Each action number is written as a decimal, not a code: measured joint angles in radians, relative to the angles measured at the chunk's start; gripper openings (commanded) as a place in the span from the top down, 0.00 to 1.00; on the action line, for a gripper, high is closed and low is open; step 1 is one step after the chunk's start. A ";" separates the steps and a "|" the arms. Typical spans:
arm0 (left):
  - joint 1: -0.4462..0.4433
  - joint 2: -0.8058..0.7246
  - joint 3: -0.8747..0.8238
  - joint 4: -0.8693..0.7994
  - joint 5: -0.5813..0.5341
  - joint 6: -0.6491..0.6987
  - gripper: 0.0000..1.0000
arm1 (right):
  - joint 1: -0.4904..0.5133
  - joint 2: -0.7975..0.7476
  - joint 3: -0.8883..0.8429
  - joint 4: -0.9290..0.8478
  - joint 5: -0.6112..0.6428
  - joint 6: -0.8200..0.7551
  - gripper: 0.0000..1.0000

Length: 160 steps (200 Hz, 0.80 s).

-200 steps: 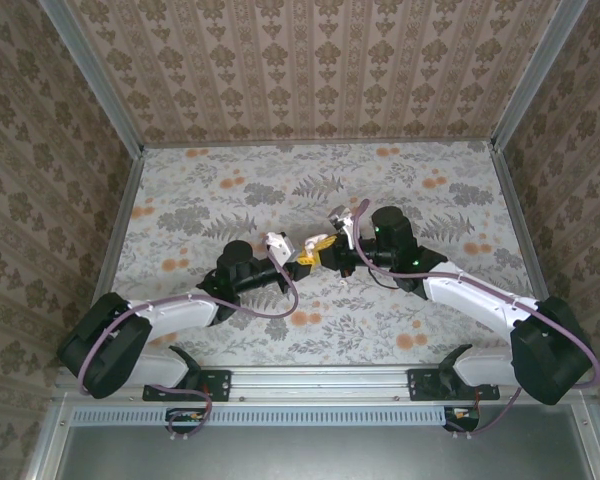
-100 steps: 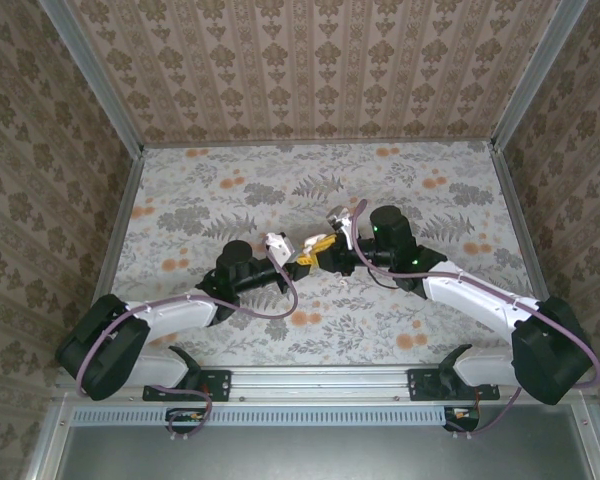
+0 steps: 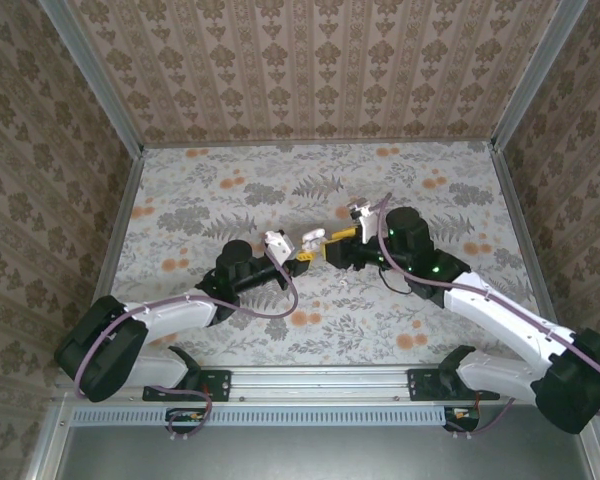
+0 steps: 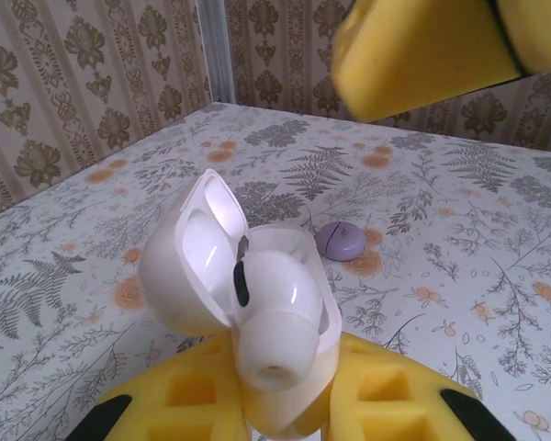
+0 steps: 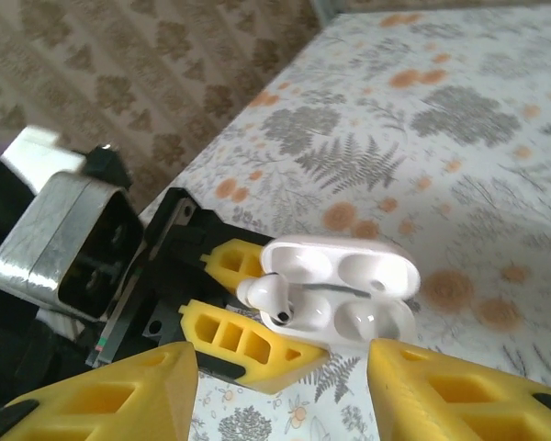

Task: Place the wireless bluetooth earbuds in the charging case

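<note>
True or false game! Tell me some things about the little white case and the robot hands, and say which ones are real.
1. The charging case has its lid open. True.
2. The right gripper squeezes the case. False: its jaws stand open and apart from it; the left gripper holds the case.
3. An earbud sticks out of the case. True.
4. The purple disc lies inside the case. False: it lies on the table.

2 arms: left arm (image 3: 170, 312), right arm (image 3: 500, 315). White links, black joint housings, purple cables. Fingers (image 5: 101, 395): yellow, rectangular cut-outs. Green lights, right of centre.
</note>
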<state>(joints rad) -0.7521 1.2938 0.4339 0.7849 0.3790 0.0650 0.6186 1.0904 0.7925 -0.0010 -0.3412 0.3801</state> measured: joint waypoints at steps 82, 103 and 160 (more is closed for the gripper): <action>-0.007 -0.005 0.000 -0.045 -0.038 0.010 0.84 | 0.159 0.076 0.154 -0.216 0.237 0.354 0.58; -0.007 -0.018 0.000 -0.052 -0.040 0.010 0.85 | 0.172 0.121 0.182 -0.232 0.251 0.412 0.58; -0.008 -0.033 0.000 -0.053 -0.047 0.011 0.85 | 0.185 0.203 0.234 -0.243 0.252 0.470 0.62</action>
<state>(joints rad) -0.7597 1.2610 0.4339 0.7322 0.3325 0.0757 0.8032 1.2938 1.0264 -0.2440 -0.0895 0.8497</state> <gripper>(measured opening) 0.178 0.387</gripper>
